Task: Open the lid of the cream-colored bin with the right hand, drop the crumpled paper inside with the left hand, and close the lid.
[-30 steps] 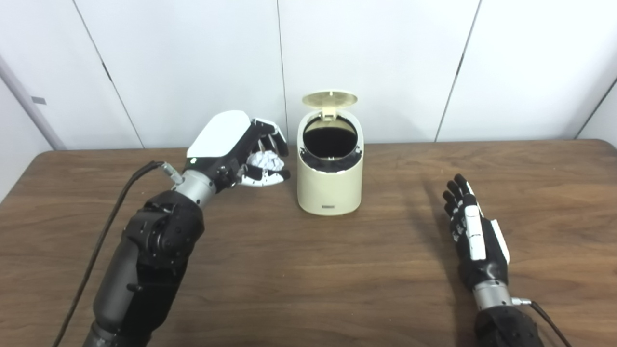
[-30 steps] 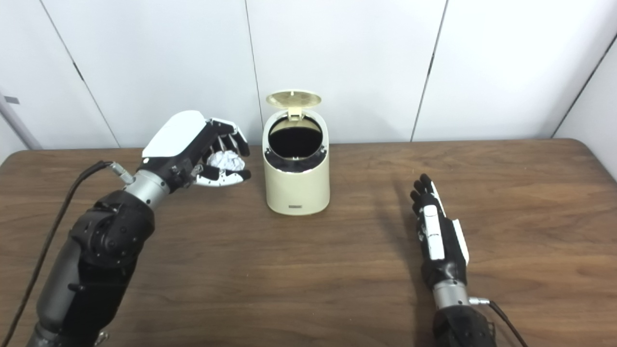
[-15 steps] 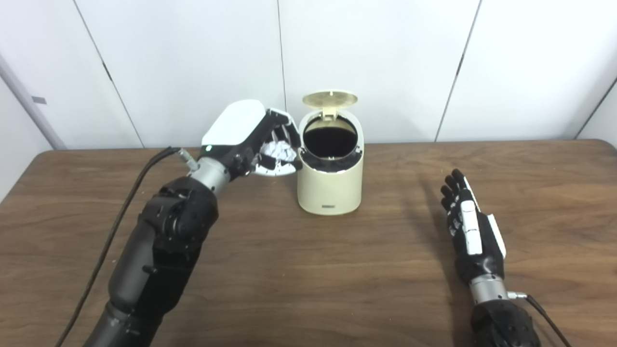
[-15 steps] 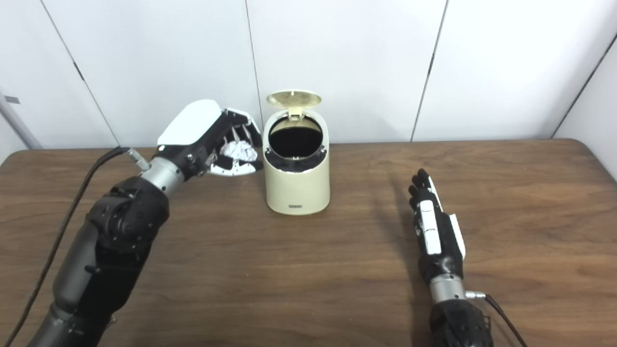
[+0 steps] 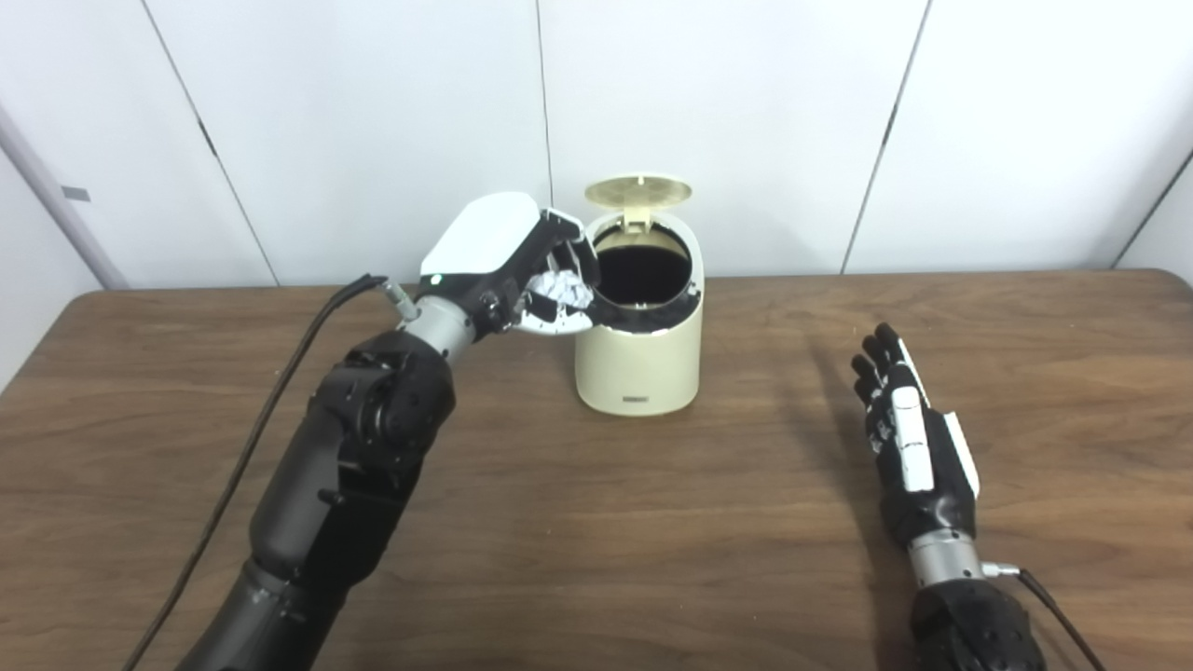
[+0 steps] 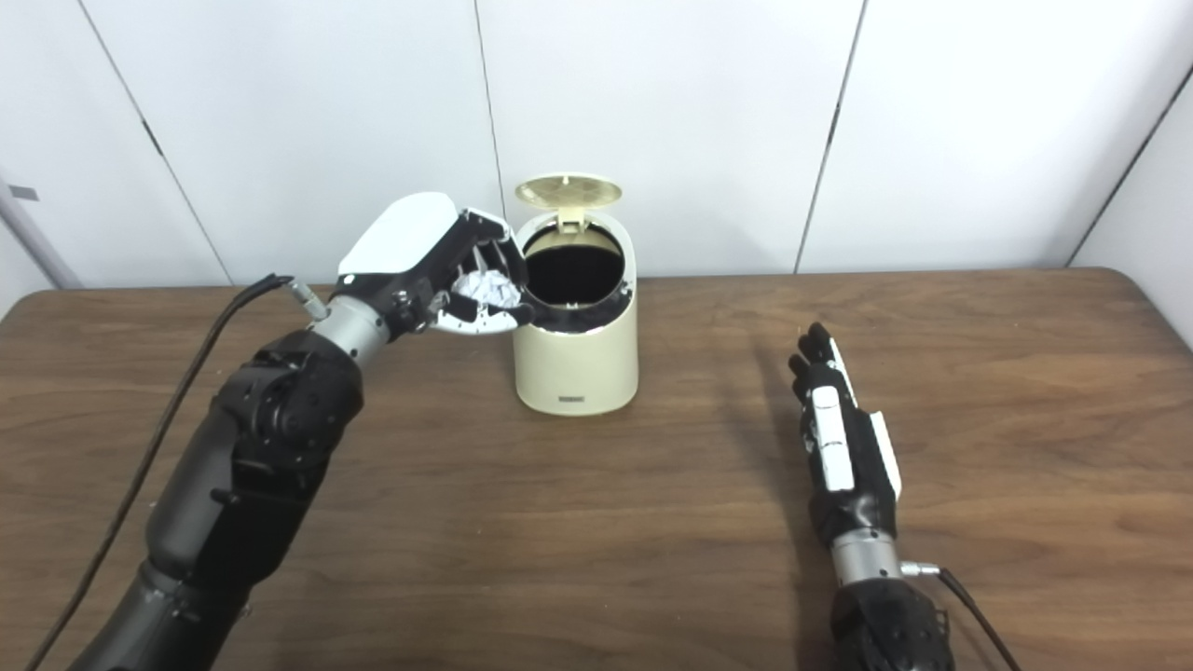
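The cream-colored bin (image 5: 637, 335) stood near the desk's (image 5: 596, 522) far edge, its lid (image 5: 638, 189) tipped up. The left hand (image 5: 522, 270), fingers curled around the crumpled paper (image 5: 559, 290), hovered at the bin's left rim. To drop cleanly, it should carry the paper fully over the dark opening before uncurling. A second earlier this hand was further left. The right hand (image 5: 909, 443) was raised, fingers extended, empty.
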`<state>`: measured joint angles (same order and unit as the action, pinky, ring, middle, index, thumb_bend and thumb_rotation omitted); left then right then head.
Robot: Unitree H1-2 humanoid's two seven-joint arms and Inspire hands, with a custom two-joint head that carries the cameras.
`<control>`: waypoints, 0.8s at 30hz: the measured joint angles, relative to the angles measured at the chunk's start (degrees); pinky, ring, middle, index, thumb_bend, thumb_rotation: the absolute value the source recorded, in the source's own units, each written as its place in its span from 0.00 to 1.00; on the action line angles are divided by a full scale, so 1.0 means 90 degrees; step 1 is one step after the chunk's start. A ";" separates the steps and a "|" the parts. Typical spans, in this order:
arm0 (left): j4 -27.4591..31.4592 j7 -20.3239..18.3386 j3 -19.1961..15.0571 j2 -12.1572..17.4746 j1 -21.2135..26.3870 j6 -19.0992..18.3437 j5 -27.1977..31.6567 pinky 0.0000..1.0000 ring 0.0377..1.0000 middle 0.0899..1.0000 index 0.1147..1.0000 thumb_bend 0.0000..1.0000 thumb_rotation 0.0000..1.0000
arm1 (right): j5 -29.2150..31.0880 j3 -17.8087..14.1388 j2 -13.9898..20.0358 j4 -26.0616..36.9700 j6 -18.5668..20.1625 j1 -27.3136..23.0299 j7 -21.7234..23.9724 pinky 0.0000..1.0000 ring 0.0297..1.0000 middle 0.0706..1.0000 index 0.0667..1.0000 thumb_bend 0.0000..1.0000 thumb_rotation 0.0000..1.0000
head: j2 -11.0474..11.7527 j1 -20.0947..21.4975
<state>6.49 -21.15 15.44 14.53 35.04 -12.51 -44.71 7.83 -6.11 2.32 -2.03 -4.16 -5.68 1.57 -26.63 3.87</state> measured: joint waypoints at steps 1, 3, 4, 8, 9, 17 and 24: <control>-0.0008 0.0010 0.0008 -0.0029 0.0034 -0.0003 0.0000 0.36 0.36 0.45 0.44 0.47 0.00 | 0.0000 0.0001 0.0000 0.0000 0.0000 0.0000 0.0000 0.99 0.96 0.97 0.97 0.43 0.89 | 0.0000 0.0000; -0.0097 0.0042 0.0032 -0.0099 0.0113 -0.0004 0.0000 0.34 0.36 0.45 0.44 0.47 0.00 | 0.0001 0.0001 -0.0001 0.0000 0.0000 0.0000 0.0000 0.99 0.96 0.97 0.96 0.43 0.88 | 0.0000 0.0010; -0.0157 0.0057 0.0051 -0.0122 0.0154 -0.0001 0.0000 0.34 0.36 0.45 0.44 0.47 0.00 | 0.0001 0.0002 -0.0001 0.0000 -0.0003 0.0000 0.0000 0.99 0.96 0.97 0.97 0.43 0.90 | 0.0000 0.0010; -0.0325 0.0098 0.0089 -0.0179 0.0221 -0.0001 0.0000 0.34 0.36 0.44 0.45 0.47 0.00 | 0.0010 0.0006 -0.0002 0.0000 -0.0043 0.0001 0.0001 0.99 0.95 0.96 0.96 0.45 0.86 | -0.0010 0.0020; -0.0373 0.0116 0.0095 -0.0197 0.0227 -0.0001 0.0000 0.34 0.36 0.44 0.45 0.47 0.00 | 0.0023 0.0001 -0.0002 -0.0001 -0.0044 0.0001 0.0000 0.99 0.95 0.96 0.96 0.45 0.87 | -0.0010 0.0020; -0.0708 0.0311 0.0172 -0.0304 0.0410 0.0000 -0.0075 0.32 0.36 0.44 0.46 0.47 0.00 | 0.0041 -0.0001 -0.0001 -0.0007 -0.0047 0.0001 0.0001 1.00 0.95 0.97 0.96 0.43 0.89 | -0.0020 0.0029; -0.1018 0.0458 0.0293 -0.0397 0.0602 0.0013 -0.0085 0.33 0.36 0.46 0.45 0.47 0.00 | 0.0064 -0.0001 -0.0003 -0.0004 -0.0043 0.0000 -0.0004 1.00 0.94 0.96 0.96 0.43 0.89 | -0.0020 0.0059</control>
<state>-2.67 -17.03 18.07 10.96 40.46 -12.39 -45.47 8.41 -6.12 2.29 -2.06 -4.55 -5.68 1.53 -26.81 4.39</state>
